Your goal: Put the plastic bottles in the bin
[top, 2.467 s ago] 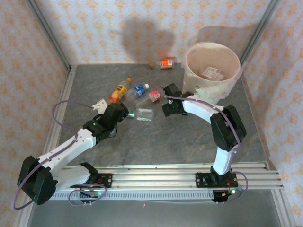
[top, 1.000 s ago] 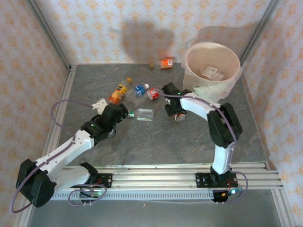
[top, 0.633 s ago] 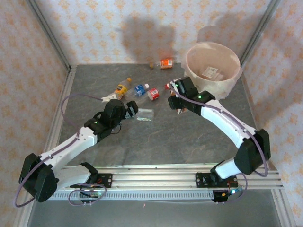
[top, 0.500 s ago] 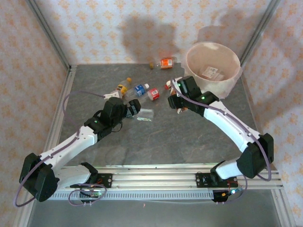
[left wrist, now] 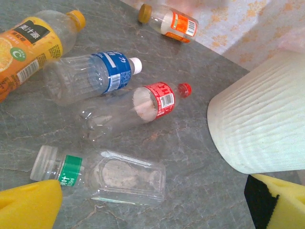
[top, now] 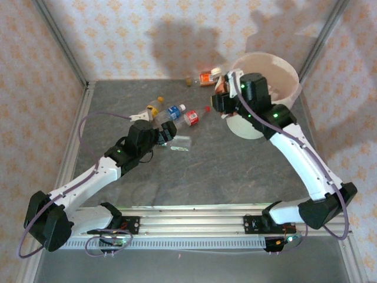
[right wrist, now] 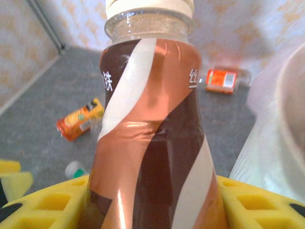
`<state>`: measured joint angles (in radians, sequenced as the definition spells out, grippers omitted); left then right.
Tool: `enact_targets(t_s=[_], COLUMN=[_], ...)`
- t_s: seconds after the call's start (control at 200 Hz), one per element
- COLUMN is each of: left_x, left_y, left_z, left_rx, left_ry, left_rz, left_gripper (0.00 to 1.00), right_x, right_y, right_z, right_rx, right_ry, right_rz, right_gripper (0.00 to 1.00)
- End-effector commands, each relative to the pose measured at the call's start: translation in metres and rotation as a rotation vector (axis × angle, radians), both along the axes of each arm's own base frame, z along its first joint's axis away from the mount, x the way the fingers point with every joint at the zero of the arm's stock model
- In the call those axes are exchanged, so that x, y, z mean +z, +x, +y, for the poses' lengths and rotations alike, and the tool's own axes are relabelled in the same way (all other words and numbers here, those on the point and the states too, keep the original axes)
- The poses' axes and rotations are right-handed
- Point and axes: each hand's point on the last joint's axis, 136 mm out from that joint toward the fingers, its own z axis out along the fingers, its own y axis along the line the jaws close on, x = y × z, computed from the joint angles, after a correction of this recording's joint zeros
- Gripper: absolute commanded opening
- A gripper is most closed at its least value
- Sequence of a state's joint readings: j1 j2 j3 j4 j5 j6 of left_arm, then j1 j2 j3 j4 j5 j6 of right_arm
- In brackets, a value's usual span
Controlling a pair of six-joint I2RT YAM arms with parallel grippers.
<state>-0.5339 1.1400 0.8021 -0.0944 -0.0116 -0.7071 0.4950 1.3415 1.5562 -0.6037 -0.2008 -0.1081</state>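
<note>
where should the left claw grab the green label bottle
Take the green label bottle across its clear midbody, coming down from above. It lies flat on its side, long axis running finger to finger of the open left claw, so turn the wrist to span its short width.

Bright, even light from above and the near side, with soft shadows, some glare and close-range blur.

In the top view, broad fuzzy grey shadows lie on the back wall, and the grey table is evenly lit. In the left wrist view, the green-labelled clear bottle is sharp, with small white glints on its plastic. The yellow finger pads at the 2 lower corners are blurred. In the right wrist view, the brown-labelled bottle is close and soft, and a bright streak runs down its label. The bin at the right washes out to near white.
</note>
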Motion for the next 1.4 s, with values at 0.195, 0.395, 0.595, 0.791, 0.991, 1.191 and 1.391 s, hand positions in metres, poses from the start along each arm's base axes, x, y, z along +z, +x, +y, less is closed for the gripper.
enact_targets(t_s=[0.195, 0.395, 0.595, 0.791, 0.991, 1.191, 1.391], left_x=[0.000, -0.005, -0.010, -0.013, -0.016, -0.017, -0.017], left_y=[-0.002, -0.006, -0.011, -0.014, -0.014, -0.014, -0.012], left_z=[0.019, 0.025, 0.032, 0.038, 0.039, 0.041, 0.041], left_rx=[0.080, 0.096, 0.120, 0.143, 0.148, 0.165, 0.168], left_ry=[0.031, 0.041, 0.052, 0.061, 0.062, 0.066, 0.070], left_rz=[0.005, 0.012, 0.017, 0.019, 0.027, 0.032, 0.034], left_gripper=[1.00, 1.00, 1.00, 1.00, 1.00, 1.00, 1.00], right_x=[0.054, 0.037, 0.004, -0.025, -0.041, -0.046, -0.033], right_y=[0.047, 0.084, 0.101, 0.106, 0.117, 0.118, 0.112], right_z=[-0.084, -0.144, -0.191, -0.230, -0.242, -0.259, -0.265], right_rx=[-0.208, -0.388, -0.505, -0.619, -0.660, -0.764, -0.815], right_ry=[0.039, -0.095, -0.239, -0.448, -0.512, -0.557, -0.549], right_rz=[-0.081, -0.021, 0.059, 0.111, 0.132, 0.147, 0.121], right_gripper=[0.39, 0.39, 0.41, 0.45, 0.50, 0.65, 0.76])
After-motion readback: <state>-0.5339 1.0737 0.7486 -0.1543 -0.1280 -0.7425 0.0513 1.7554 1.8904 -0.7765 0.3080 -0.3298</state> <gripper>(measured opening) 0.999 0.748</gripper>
